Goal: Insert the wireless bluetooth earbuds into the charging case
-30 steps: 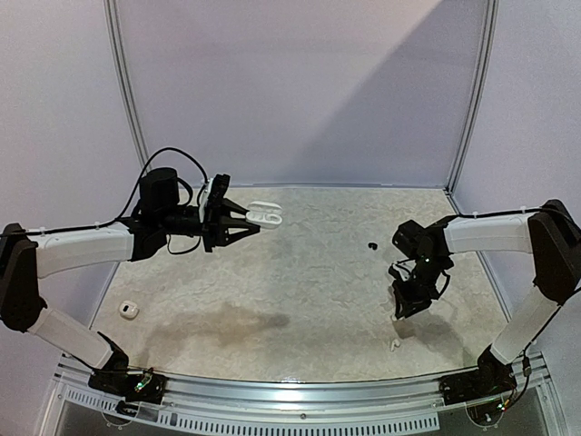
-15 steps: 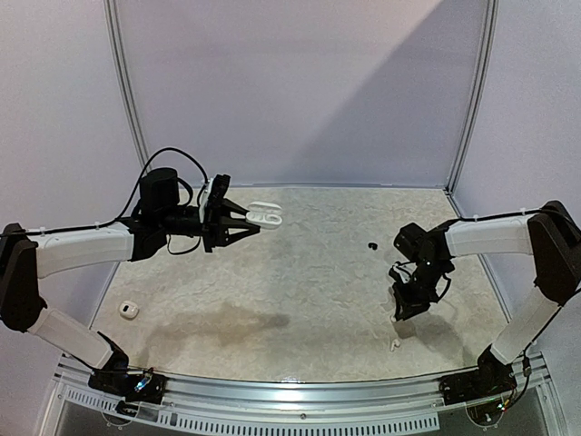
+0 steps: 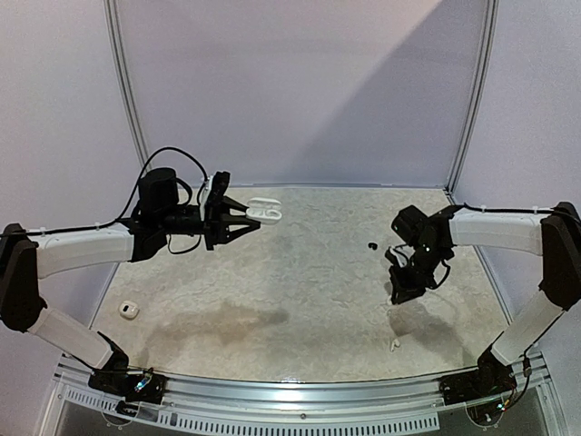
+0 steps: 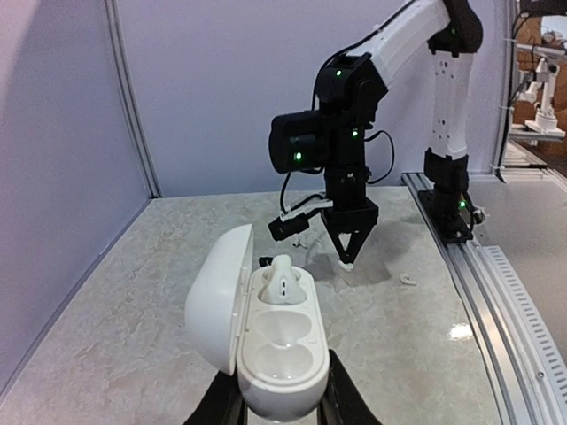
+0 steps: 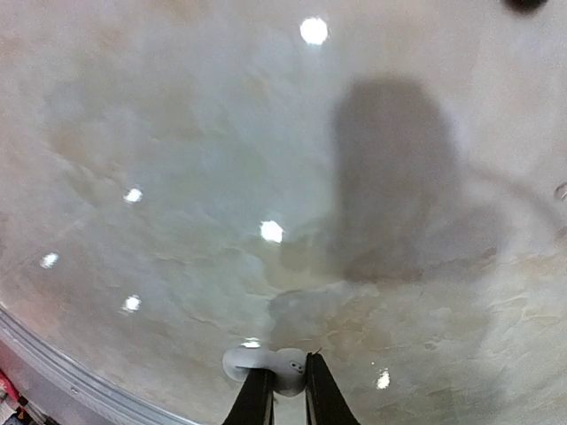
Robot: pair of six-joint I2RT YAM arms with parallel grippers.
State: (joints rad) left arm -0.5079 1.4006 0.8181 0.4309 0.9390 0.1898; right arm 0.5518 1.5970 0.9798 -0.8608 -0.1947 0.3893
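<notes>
My left gripper (image 3: 243, 221) is shut on an open white charging case (image 4: 279, 347), held in the air over the back left of the table, where it also shows in the top view (image 3: 264, 212). One white earbud (image 4: 283, 282) sits in the case's far well; the near well is bare. My right gripper (image 3: 398, 297) hangs above the right side of the table, shut on a white earbud (image 5: 270, 369). Another white earbud (image 3: 395, 345) lies on the table below it, near the front. A black earbud (image 3: 371, 245) lies further back.
A small closed white case (image 3: 127, 311) lies at the front left of the table. A metal rail (image 3: 300, 395) runs along the near edge. Purple walls close in the back and both sides.
My right gripper has risen and moved back from the table with the white earbud in it. The left arm and the open case have stayed almost still.
</notes>
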